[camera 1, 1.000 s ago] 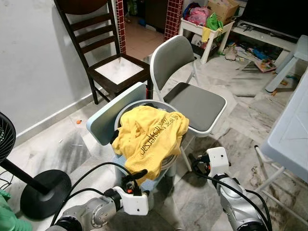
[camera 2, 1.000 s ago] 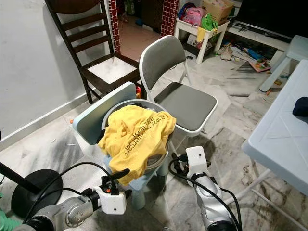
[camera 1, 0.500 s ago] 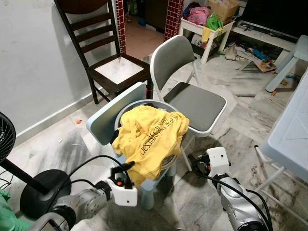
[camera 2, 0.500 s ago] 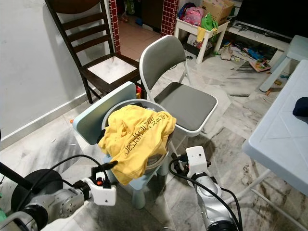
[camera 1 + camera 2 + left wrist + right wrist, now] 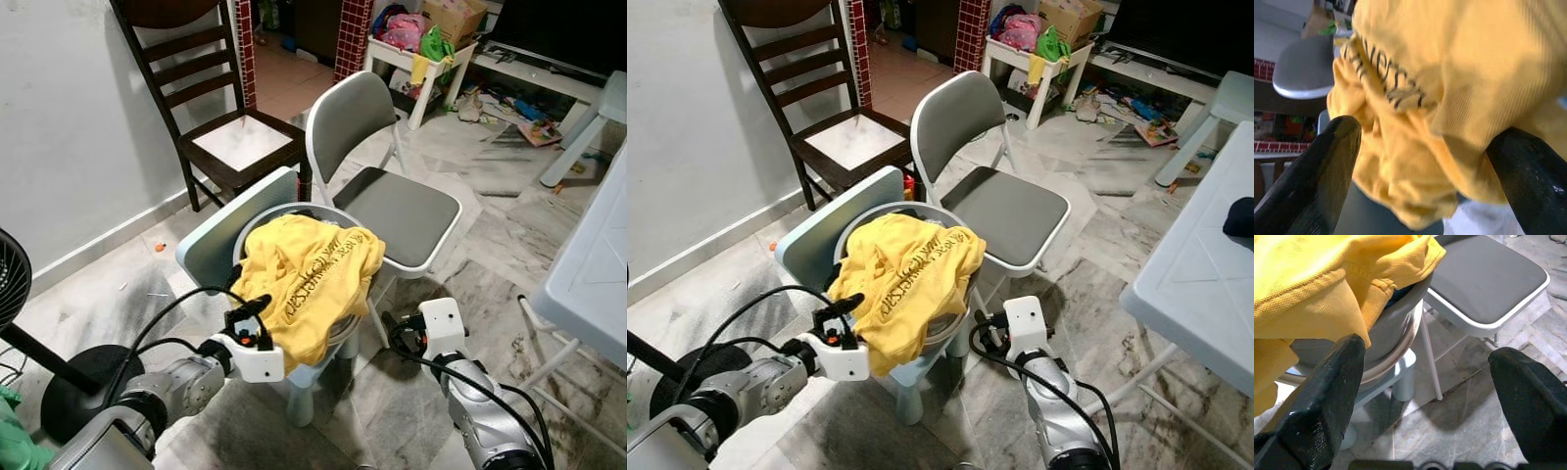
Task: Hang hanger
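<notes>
A yellow shirt (image 5: 309,279) with dark lettering lies heaped over a round grey basin (image 5: 880,210) on a small light-blue chair (image 5: 220,245). My left gripper (image 5: 247,305) is at the shirt's lower left edge. In the left wrist view its fingers (image 5: 1332,161) stand wide apart, open, with the yellow cloth (image 5: 1449,78) close in front and between them. My right gripper (image 5: 395,330) hangs low to the right of the basin, open and holding nothing. The right wrist view shows its fingers (image 5: 1327,396) spread before the basin's side (image 5: 1393,338).
A grey folding chair (image 5: 397,211) stands just behind and to the right of the basin. A dark wooden chair (image 5: 235,142) is against the wall at back left. A fan base (image 5: 83,387) is at left, a white table (image 5: 593,264) at right. Clutter lies at the back.
My left gripper has moved forward to the shirt's left edge beside the basin. The right arm has stayed put.
</notes>
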